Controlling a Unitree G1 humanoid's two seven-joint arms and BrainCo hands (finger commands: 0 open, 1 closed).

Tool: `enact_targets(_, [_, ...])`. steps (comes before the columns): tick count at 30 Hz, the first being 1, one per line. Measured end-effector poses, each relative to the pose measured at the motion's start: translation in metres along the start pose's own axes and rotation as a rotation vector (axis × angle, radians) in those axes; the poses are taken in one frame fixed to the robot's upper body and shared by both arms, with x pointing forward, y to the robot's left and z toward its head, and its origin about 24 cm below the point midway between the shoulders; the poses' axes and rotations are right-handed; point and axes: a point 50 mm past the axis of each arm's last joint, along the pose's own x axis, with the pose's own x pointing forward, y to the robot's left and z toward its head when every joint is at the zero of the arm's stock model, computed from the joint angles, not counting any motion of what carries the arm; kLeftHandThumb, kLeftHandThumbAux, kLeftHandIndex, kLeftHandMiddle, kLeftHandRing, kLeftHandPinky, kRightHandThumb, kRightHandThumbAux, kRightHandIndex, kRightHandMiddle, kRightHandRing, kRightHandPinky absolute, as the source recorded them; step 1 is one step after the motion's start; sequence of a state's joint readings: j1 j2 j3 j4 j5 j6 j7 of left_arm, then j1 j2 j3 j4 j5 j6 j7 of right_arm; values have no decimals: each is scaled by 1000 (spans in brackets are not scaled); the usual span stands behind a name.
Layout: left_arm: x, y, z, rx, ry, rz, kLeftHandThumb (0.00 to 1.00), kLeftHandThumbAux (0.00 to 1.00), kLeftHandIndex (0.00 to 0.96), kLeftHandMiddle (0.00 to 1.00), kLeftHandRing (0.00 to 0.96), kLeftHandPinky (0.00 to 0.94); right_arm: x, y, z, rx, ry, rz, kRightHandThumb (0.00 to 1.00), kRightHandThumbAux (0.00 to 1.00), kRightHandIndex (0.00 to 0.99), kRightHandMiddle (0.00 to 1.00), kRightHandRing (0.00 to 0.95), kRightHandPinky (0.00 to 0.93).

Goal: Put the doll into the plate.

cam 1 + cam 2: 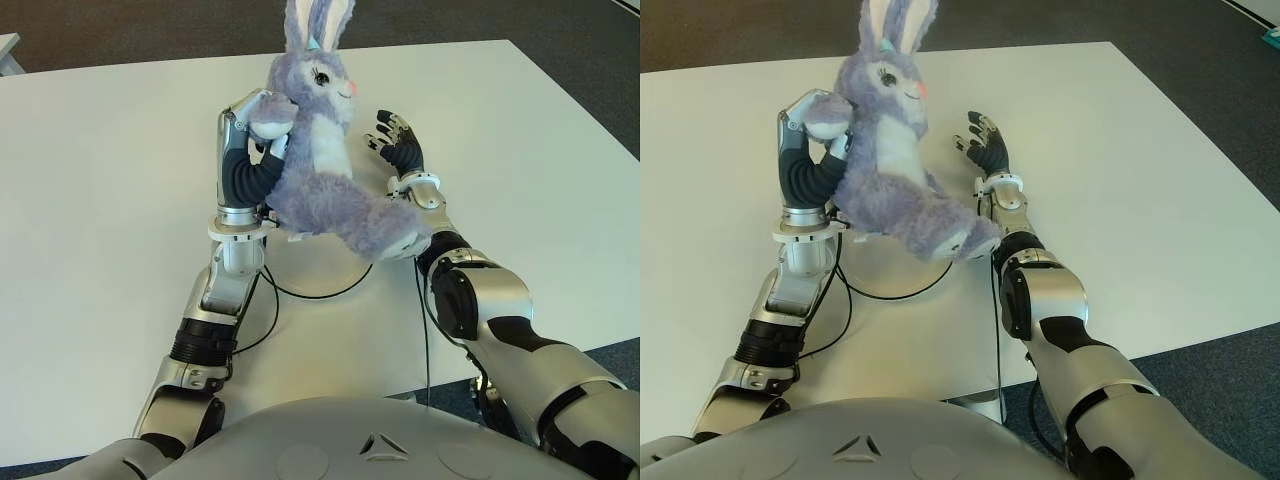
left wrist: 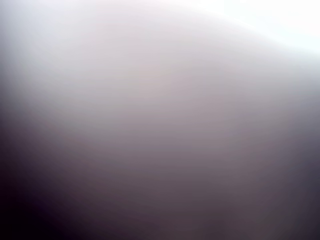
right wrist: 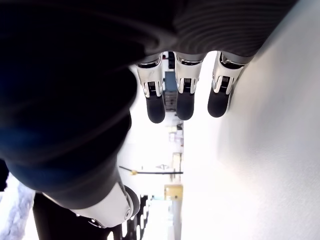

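A purple and white plush rabbit doll [image 1: 320, 165] hangs upright above the middle of the white table [image 1: 110, 180]. My left hand [image 1: 255, 125] is raised on an upright forearm and shut on the doll's arm and side. Something pale grey-purple, pressed close, fills the left wrist view. Beneath the doll's legs a white plate [image 1: 320, 268] shows faintly on the table, mostly hidden. My right hand [image 1: 397, 140] shows just right of the doll, low over the table, its fingers [image 3: 184, 100] spread and holding nothing.
A thin black cable [image 1: 310, 295] loops over the table under the doll, between my two forearms. White tabletop stretches wide to the left and far right. Dark carpet [image 1: 560, 60] lies beyond the table's edges.
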State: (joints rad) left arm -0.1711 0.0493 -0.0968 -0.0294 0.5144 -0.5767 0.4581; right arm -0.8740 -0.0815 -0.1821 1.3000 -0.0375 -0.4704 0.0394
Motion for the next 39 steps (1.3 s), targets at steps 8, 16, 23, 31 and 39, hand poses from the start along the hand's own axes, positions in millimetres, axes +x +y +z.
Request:
enact_targets(8, [0, -1, 0, 15, 0, 2, 738, 693, 444, 862, 867, 862, 0, -1, 0, 0, 0, -1, 467, 860, 162, 127, 97, 113])
enact_targets(16, [0, -1, -2, 16, 17, 7, 739, 693, 444, 868, 871, 873, 0, -1, 0, -1, 0, -1, 455, 856, 165, 126, 100, 122])
enact_targets(23, [0, -1, -4, 17, 41, 12, 739, 693, 444, 877, 878, 874, 0, -1, 0, -1, 0, -2, 448, 864, 154, 127, 101, 115])
enact_targets(31, [-2, -3, -11, 24, 78, 2, 740, 693, 444, 877, 877, 868, 0, -1, 0, -2, 1, -4, 468, 874, 145, 130, 103, 117])
enact_targets(39, [-3, -4, -17, 28, 126, 2, 742, 693, 444, 863, 865, 852, 0, -1, -1, -2, 2, -5, 483, 878, 148, 135, 109, 121])
